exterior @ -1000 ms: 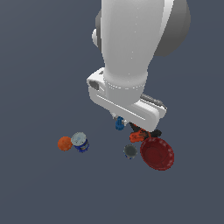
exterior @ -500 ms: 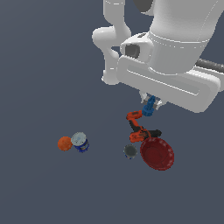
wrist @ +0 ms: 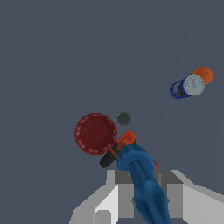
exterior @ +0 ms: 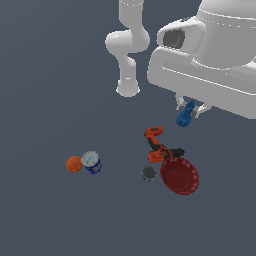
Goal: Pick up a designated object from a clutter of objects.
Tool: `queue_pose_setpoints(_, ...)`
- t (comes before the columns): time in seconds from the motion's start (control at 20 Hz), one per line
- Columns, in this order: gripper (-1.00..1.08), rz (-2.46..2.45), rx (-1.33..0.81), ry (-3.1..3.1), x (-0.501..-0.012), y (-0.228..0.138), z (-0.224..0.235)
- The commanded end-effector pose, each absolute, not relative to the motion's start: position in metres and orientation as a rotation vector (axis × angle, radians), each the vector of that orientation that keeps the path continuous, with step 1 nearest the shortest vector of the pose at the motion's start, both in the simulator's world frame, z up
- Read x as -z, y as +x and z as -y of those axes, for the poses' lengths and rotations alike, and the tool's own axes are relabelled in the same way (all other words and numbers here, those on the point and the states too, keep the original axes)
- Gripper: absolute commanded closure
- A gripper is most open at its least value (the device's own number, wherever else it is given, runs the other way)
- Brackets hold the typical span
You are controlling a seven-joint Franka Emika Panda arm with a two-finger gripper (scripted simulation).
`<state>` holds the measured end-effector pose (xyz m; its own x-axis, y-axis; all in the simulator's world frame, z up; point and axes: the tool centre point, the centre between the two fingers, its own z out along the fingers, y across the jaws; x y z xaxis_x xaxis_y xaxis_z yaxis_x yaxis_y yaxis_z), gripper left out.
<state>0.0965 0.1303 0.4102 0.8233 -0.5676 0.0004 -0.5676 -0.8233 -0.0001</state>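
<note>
My gripper [exterior: 191,111] is shut on the small bright blue piece [exterior: 185,114] and holds it well above the floor, over the clutter. In the wrist view the blue piece [wrist: 142,179] sits between the two grey fingers [wrist: 175,194]. Below lie the orange-black power drill [exterior: 157,145], the dark red round plate [exterior: 179,175], the small grey round thing [exterior: 148,173], the blue silver-topped can [exterior: 91,161] and the orange ball [exterior: 74,164].
The arm's white base [exterior: 128,89] stands behind the clutter. The large white wrist body [exterior: 210,60] fills the exterior view's upper right. In the wrist view the plate [wrist: 95,133], grey thing [wrist: 124,118], can [wrist: 186,87] and ball [wrist: 203,75] show far below.
The gripper has risen and moved toward the exterior view's right with the blue piece in it. The drill, plate, can and ball have stayed in place.
</note>
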Motion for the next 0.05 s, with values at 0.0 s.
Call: queue_pose_setpoints(0.0, 1.08, -0.935, 0.0, -2.999, -0.4117, 0.0967, -0.1316)
